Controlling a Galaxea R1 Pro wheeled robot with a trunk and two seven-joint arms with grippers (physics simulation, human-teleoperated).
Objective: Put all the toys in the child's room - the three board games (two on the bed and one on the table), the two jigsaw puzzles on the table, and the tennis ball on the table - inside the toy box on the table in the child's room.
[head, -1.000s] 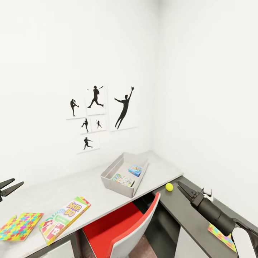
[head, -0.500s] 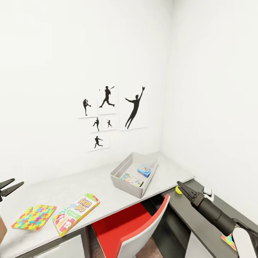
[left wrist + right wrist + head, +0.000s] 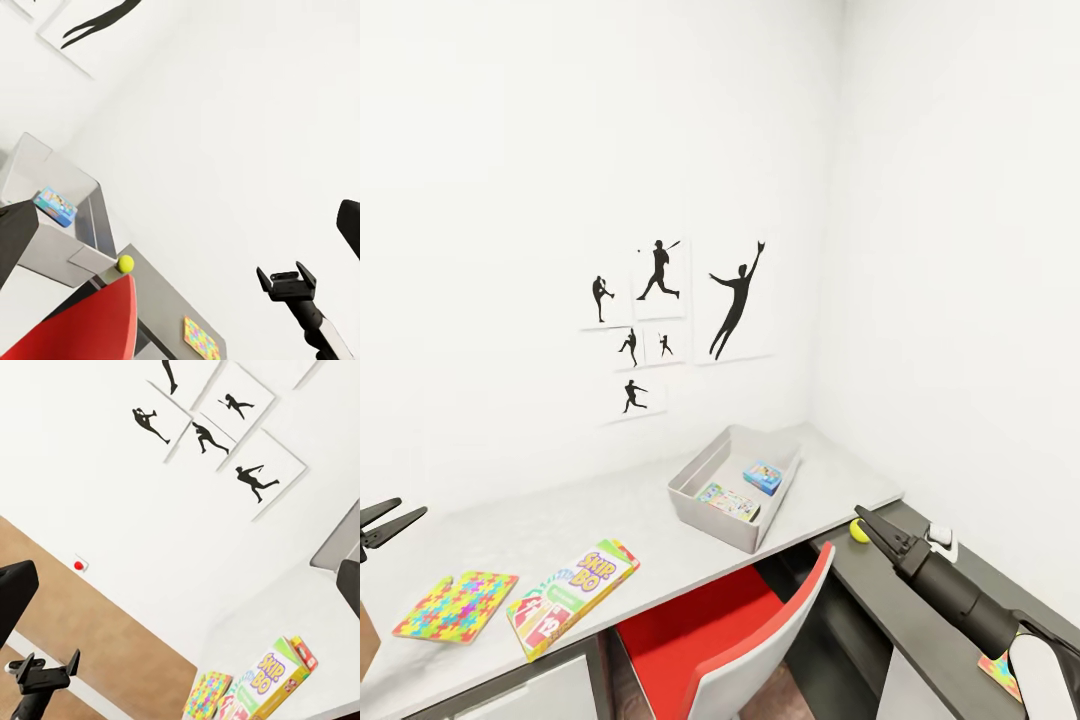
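Bright, even, shadowless render; white walls near blown out.

Light is diffuse with no visible source. Wall corner reads only as a faint grey tone change. Soft shade sits under the table [image 3: 610,520] edge and inside the toy box [image 3: 700,500]. No glare. Poster silhouettes [image 3: 735,300] stay crisp; lettering on the SKIP-BO box [image 3: 573,598] is legible. Wide-angle stretch at frame edges; wrist views tilted.
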